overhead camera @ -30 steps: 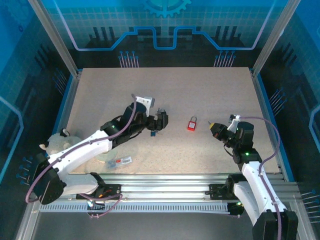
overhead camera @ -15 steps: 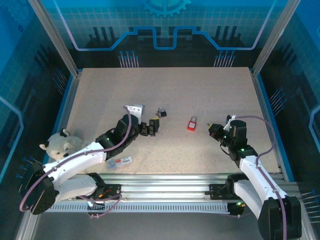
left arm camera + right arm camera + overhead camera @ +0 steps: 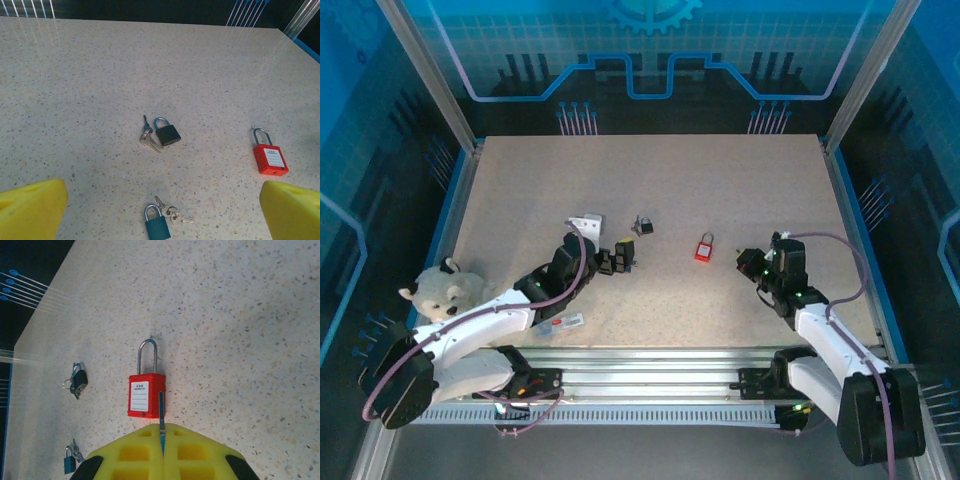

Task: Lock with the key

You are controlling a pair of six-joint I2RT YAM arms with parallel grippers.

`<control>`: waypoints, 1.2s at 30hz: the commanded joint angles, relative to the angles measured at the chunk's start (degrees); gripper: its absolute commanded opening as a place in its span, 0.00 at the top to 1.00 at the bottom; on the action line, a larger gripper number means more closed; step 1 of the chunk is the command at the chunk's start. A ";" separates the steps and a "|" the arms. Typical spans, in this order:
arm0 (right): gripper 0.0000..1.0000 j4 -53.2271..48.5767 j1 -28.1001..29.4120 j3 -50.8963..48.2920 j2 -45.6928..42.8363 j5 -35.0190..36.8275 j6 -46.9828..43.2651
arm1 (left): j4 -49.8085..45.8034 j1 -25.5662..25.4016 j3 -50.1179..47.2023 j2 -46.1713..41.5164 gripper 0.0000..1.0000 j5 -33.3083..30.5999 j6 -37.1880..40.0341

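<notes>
Padlock [image 3: 145, 395] beside key [image 3: 161, 416] in right pincer [image 3: 163, 437]

Quick count: three padlocks, so one red padlock [image 3: 270, 159], one black padlock [image 3: 167, 134], one teal padlock [image 3: 157, 229]. Also two key bunches [image 3: 148, 141] [image 3: 172, 215], one lone key [image 3: 161, 425], one plush toy [image 3: 442, 292], one packet [image 3: 560, 322].

No legible text anywhere. Red padlock [image 3: 146, 395] has a white label [image 3: 139, 396] on its body: small print line at top, ruled lines below, too small to read. Back wall [image 3: 740, 40] carries a gear emblem [image 3: 653, 14], no lettering.
</notes>
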 commanded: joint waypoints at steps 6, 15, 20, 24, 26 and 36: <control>1.00 4.41 2.52 -0.40 4.55 5.22 4.56 | 2.65 0.66 -0.78 -1.07 0.01 -1.08 0.49; 1.00 9.88 6.02 2.67 14.84 6.01 7.71 | 2.18 0.69 -0.54 -0.98 0.01 -0.53 0.16; 1.00 14.55 7.20 3.77 20.11 6.14 9.18 | 1.95 0.73 -0.54 -0.97 0.01 -0.54 0.12; 1.00 16.63 8.18 5.41 23.85 6.64 9.44 | 1.85 0.67 -0.45 -0.91 0.01 -0.37 0.16; 1.00 18.09 8.53 5.78 25.72 6.81 9.94 | 1.79 0.74 -0.45 -0.92 0.01 -0.36 0.16; 1.00 23.77 10.15 8.59 35.11 8.09 10.70 | 1.69 0.70 -0.32 -0.73 0.01 -0.27 0.33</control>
